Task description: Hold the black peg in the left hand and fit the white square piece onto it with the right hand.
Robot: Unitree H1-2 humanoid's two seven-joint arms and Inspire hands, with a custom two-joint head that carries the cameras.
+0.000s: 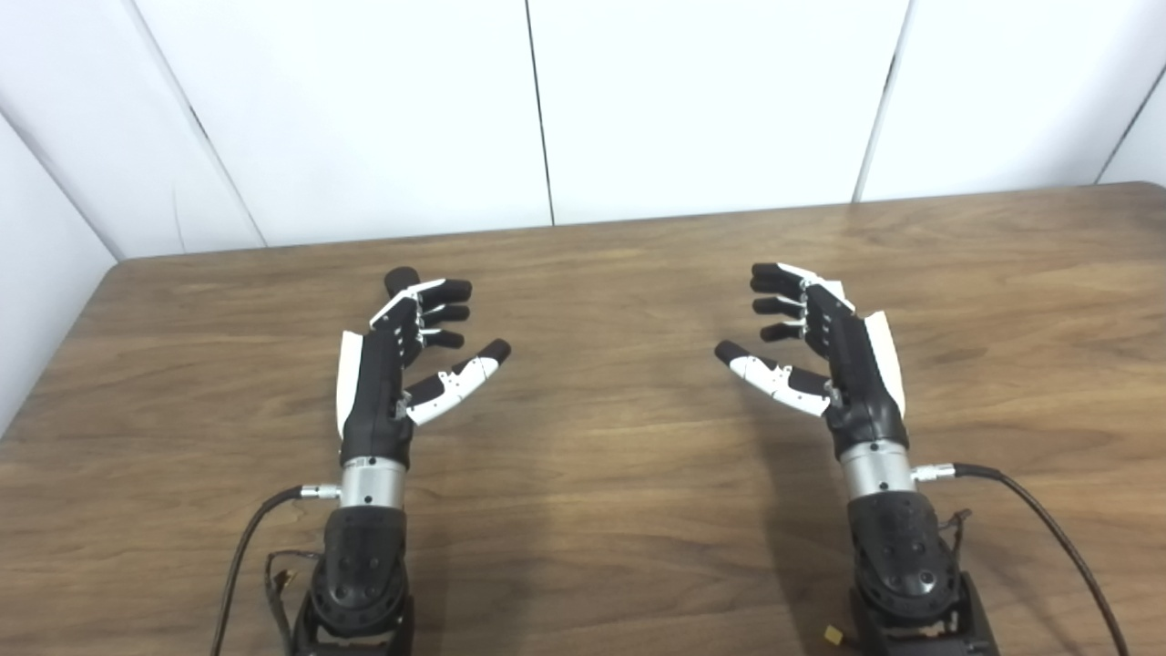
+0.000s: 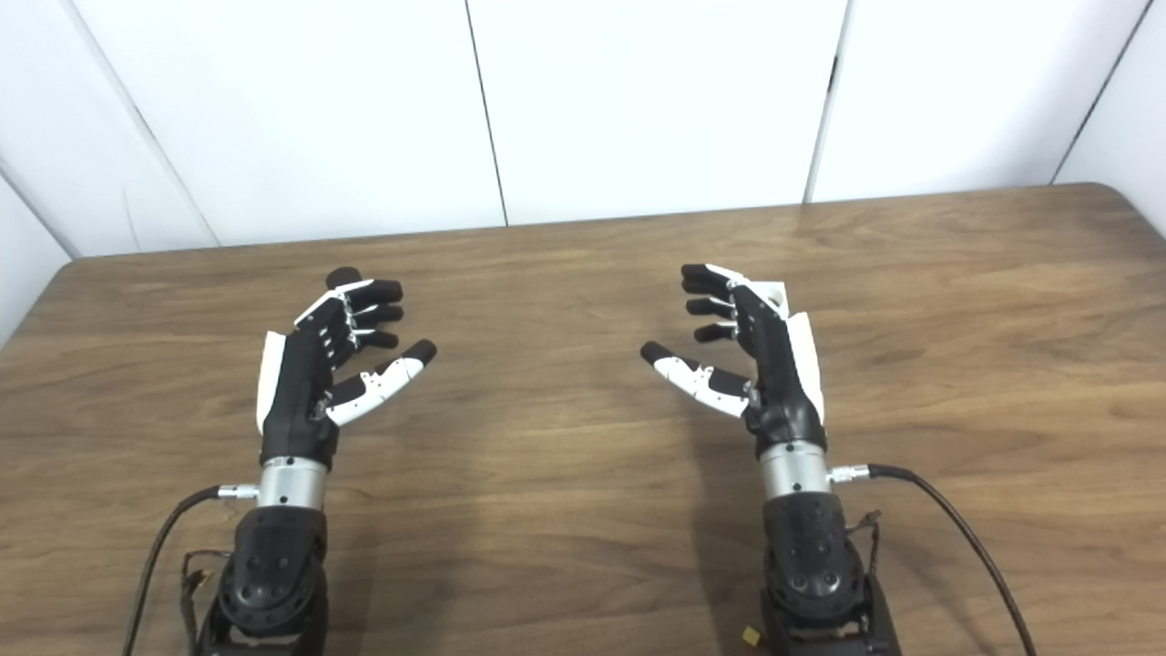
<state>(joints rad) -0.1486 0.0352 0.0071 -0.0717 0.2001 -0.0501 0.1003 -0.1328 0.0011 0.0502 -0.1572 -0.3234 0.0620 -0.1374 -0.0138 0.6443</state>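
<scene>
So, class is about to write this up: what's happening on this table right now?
Nothing is being handled yet. The left hand and right hand both hover open above the wooden table, palms facing each other, fingers spread and slightly curled. Neither holds anything. A small dark tip shows behind the left hand's fingers; what it is cannot be told. A white piece is partly visible behind the right hand's fingers.

Table (image 1: 601, 474): brown wood-grain pattern with darker streaks. Wall panels (image 1: 710, 100) behind the table: plain white, divided by thin dark seams. Left hand (image 1: 387, 374) and right hand (image 1: 843, 364), above the table: black bodies, white outer plates, black fingertips, silver wrist collars. Cables (image 1: 1048, 528) at the wrists: black.
</scene>
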